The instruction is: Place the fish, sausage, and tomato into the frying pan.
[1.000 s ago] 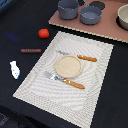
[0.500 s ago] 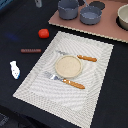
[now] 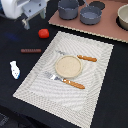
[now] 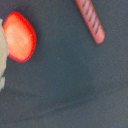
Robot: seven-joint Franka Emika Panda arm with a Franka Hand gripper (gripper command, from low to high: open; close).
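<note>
The tomato (image 3: 44, 33), a small red ball, lies on the dark table left of the placemat; it also shows in the wrist view (image 4: 20, 36). The sausage (image 3: 31, 50), a thin red-brown stick, lies nearer the front, and shows in the wrist view (image 4: 91, 20). The white fish (image 3: 15, 70) lies further to the front left. The shallow blue-grey frying pan (image 3: 91, 15) stands on the brown board at the back. My gripper (image 3: 29, 20) hovers above and behind the tomato, empty, with its fingers apparently apart.
A taller blue-grey pot (image 3: 68, 8) stands beside the pan, and a beige bowl (image 3: 123, 17) at the exterior view's far right. A striped placemat (image 3: 95, 95) carries a round plate (image 3: 68, 66), a knife (image 3: 82, 57) and a fork (image 3: 67, 81).
</note>
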